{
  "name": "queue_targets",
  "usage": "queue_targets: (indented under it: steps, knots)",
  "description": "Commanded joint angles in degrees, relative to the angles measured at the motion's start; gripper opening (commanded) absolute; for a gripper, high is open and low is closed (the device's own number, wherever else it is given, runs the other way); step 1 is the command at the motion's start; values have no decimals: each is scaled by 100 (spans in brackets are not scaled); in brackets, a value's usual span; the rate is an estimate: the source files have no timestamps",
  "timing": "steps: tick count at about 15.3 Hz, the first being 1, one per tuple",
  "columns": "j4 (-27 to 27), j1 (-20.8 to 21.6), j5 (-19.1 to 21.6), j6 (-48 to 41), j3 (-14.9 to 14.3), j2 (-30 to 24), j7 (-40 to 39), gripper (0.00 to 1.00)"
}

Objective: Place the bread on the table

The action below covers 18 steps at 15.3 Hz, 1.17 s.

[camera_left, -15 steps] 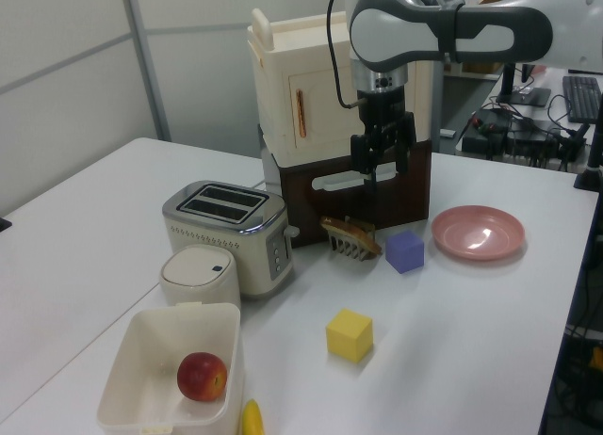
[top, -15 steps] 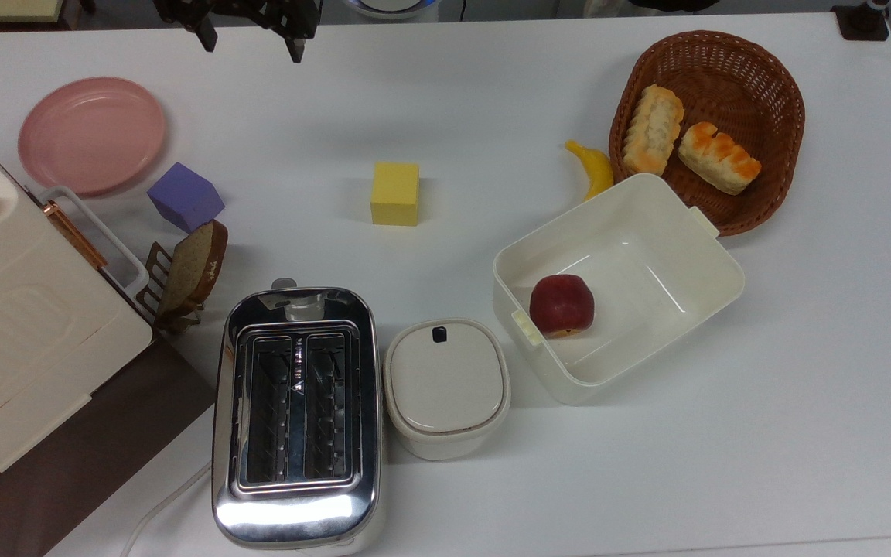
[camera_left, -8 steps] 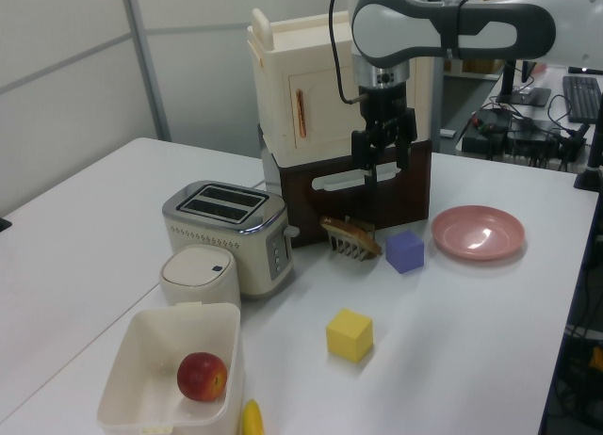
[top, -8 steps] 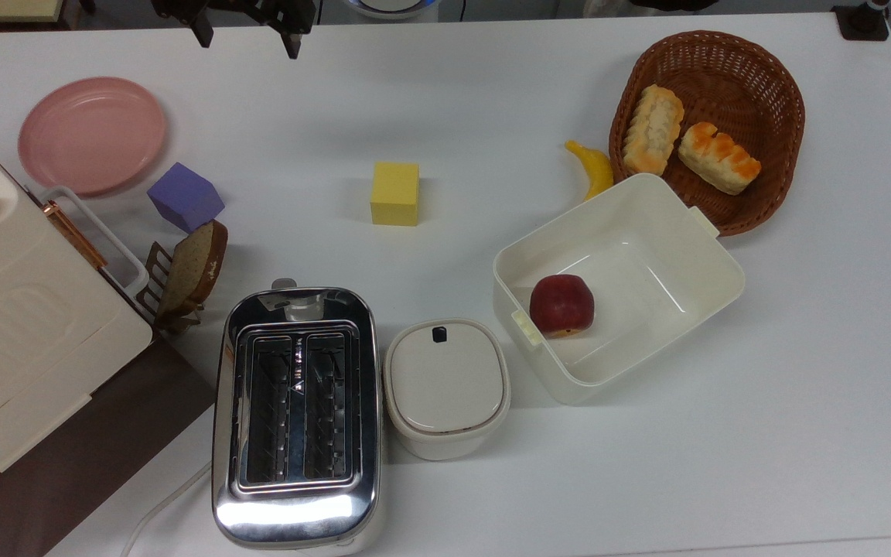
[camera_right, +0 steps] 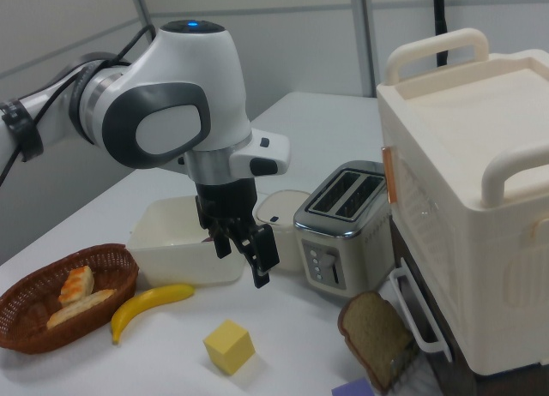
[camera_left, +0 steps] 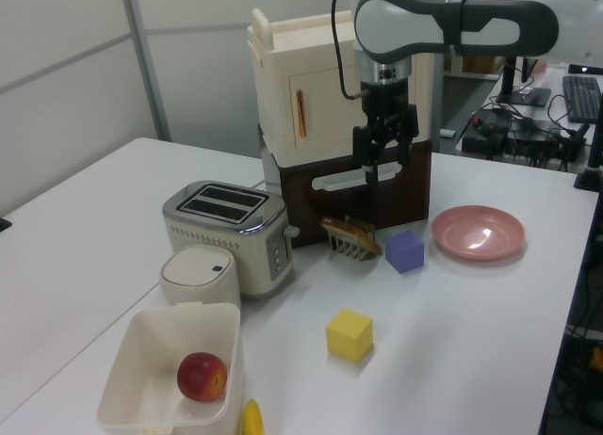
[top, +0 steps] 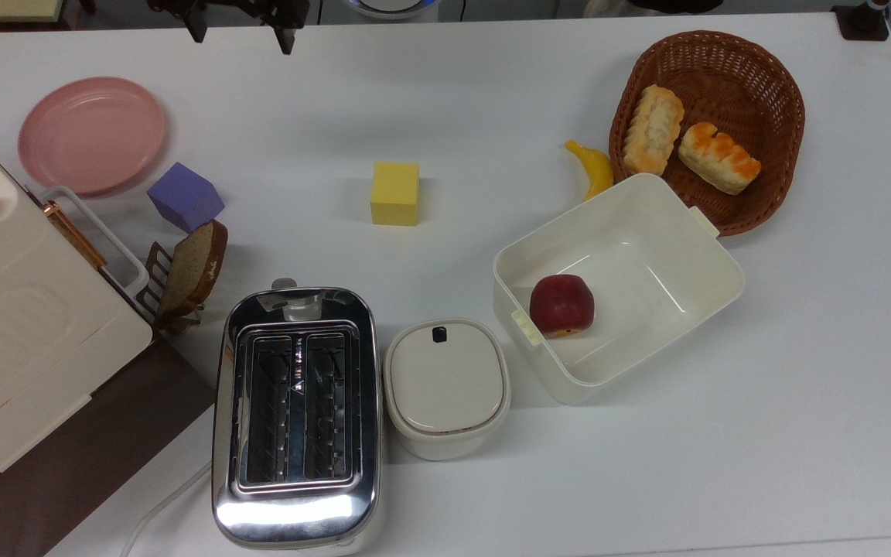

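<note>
Bread: the short glossy orange-brown segmented bun [top: 719, 157] lies inside the brown woven wicker basket [top: 770, 70], at the top view's right.
Neighbour: a longer pale crumbly-topped roll [top: 652, 129] lies just beside it.
Bench: large plain white bench [top: 453, 100] carries the basket.
Gripper: black two-finger gripper [top: 238, 31] hangs open and empty, well apart from the bun.

No readable text, label, brand or number anywhere. Toaster [top: 296, 414] shows small mark between slots, illegible. Toast slice [top: 196, 265] carries tiny marks on crust, also illegible.
</note>
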Motion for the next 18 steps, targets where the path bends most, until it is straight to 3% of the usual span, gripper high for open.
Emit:
queue_targets:
  steps: [1,18]
  knots:
    - [-15,55,77,-101,-124,-184,-82,100]
    - [-32,64,59,-83,-194,-132,-100,100]
